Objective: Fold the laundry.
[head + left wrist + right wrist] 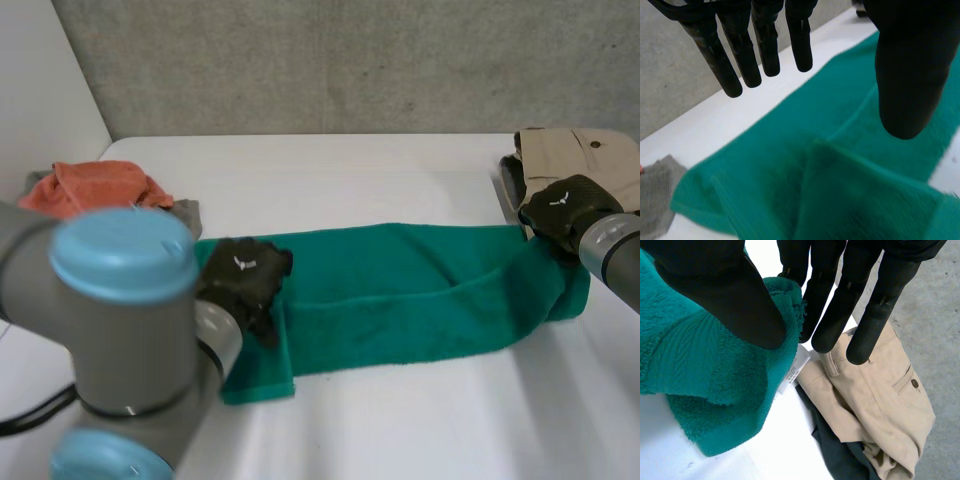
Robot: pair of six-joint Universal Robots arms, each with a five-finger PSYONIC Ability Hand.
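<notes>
Currently: green towel (400, 290), long axis running hand to hand. Your right hand (566, 207) pinches one end; your left hand (245, 272) hangs over the other, fingers straight, apart.

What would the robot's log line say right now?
left hand: open, above left end of towel | right hand: pinching its right end | nearby: trousers, orange cloth
</notes>
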